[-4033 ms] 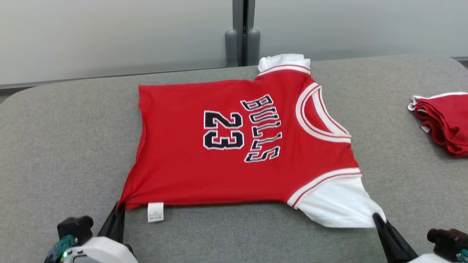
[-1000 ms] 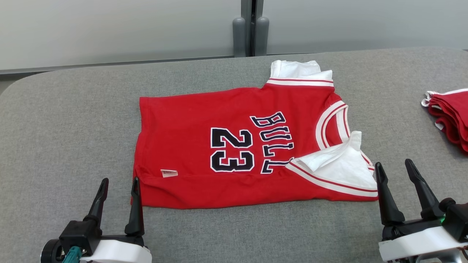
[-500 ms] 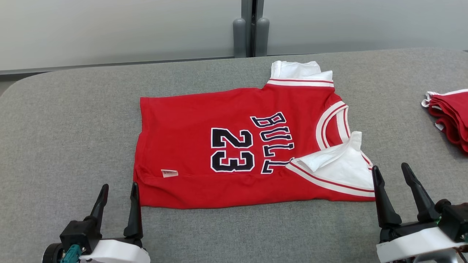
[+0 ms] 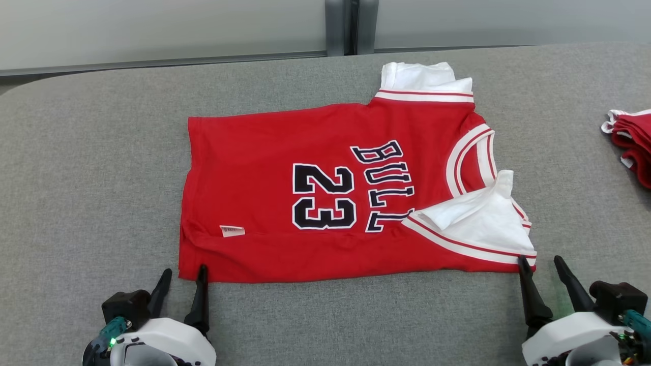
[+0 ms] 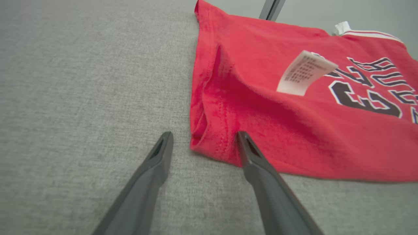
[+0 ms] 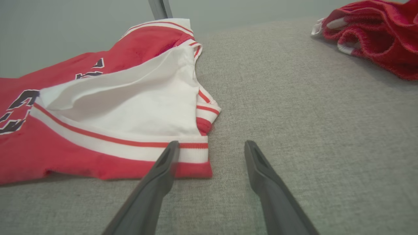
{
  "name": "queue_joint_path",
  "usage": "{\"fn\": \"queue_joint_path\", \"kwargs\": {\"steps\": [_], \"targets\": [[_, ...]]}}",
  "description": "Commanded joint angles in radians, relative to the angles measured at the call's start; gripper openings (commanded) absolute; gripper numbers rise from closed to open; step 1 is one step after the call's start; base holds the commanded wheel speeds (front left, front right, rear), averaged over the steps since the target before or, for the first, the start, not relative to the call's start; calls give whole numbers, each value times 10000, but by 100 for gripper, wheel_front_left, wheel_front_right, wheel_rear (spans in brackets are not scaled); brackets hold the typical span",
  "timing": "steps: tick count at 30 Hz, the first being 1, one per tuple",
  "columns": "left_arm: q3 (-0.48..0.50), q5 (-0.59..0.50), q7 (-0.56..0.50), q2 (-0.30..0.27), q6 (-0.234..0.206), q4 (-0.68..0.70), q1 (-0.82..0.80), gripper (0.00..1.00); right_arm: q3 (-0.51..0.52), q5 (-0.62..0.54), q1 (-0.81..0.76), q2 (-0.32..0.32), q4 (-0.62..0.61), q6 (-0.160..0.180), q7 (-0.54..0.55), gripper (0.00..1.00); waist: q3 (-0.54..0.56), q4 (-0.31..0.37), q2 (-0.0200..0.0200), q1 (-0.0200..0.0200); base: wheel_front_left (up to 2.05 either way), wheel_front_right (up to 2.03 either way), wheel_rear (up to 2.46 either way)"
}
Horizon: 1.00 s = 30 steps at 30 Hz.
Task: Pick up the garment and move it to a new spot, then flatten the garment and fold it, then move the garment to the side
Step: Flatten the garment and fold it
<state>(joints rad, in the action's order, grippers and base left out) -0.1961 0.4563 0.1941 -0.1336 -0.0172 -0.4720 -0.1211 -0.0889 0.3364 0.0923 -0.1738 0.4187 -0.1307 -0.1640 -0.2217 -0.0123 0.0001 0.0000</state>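
Note:
The garment (image 4: 285,152), a red jersey with "23" and white sleeves, lies flat on the grey table (image 4: 91,152), its near edge folded over with a small label showing. My left gripper (image 4: 184,274) is open at the garment's near left corner (image 5: 209,143), one fingertip on each side of that corner. My right gripper (image 4: 539,262) is open at the near right corner (image 6: 196,163), its left fingertip over the striped sleeve hem (image 6: 191,153) and the other over bare table. Nothing is held.
A pile of folded red garments (image 4: 630,147) lies at the table's right edge, also in the right wrist view as a red pile (image 6: 372,32). A grey wall with a dark post (image 4: 351,25) runs behind the table's far edge.
Since four seconds ago the near edge and near sleeve were folded over and let go. In the last second both open grippers have drawn back toward me; the camera has tilted down.

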Motion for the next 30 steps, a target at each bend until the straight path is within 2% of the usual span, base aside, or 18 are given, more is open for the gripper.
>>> {"fn": "queue_joint_path", "kwargs": {"steps": [1,3,4,6,7,8,9,14,20,30], "targets": [[56,100,-2,-15,71,-78,-199,100,-48,97,139,-2,69,0,-104,100,-33,-7,-1,0,0,0,0],[42,187,-55,-18,192,-387,-293,100,-260,208,337,-18,450,0,-114,100,-88,-12,-1,0,0,0,0],[-3,212,-111,-30,273,-527,-318,75,-361,322,419,-26,583,0,-150,100,-115,-17,-1,0,0,0,0],[-7,297,-91,-15,392,-725,-401,0,-593,526,601,-64,880,0,-118,100,-163,-31,-1,0,0,0,0],[-26,317,-81,-22,447,-807,-417,0,-703,669,683,-67,989,0,-162,65,-178,-33,-1,0,0,0,0],[-62,330,-78,-19,487,-853,-432,0,-761,762,749,-74,1062,0,-225,40,-194,-45,-1,0,0,0,0],[-83,332,-57,-22,526,-875,-439,0,-823,898,804,-77,1113,0,-302,0,-204,-57,-1,0,0,0,0],[-82,270,133,-138,498,-619,-353,0,-1094,1417,862,-280,1149,5,-537,0,-185,-137,-1,0,0,0,0],[-62,208,106,-328,298,329,103,0,-1141,1929,291,-480,570,3,-645,0,-66,-235,-1,0,0,0,0],[-53,498,-1216,-767,-196,2499,1665,0,-580,1891,-1479,-374,-1167,3,101,0,371,-255,-1,0,0,0,0]]}}
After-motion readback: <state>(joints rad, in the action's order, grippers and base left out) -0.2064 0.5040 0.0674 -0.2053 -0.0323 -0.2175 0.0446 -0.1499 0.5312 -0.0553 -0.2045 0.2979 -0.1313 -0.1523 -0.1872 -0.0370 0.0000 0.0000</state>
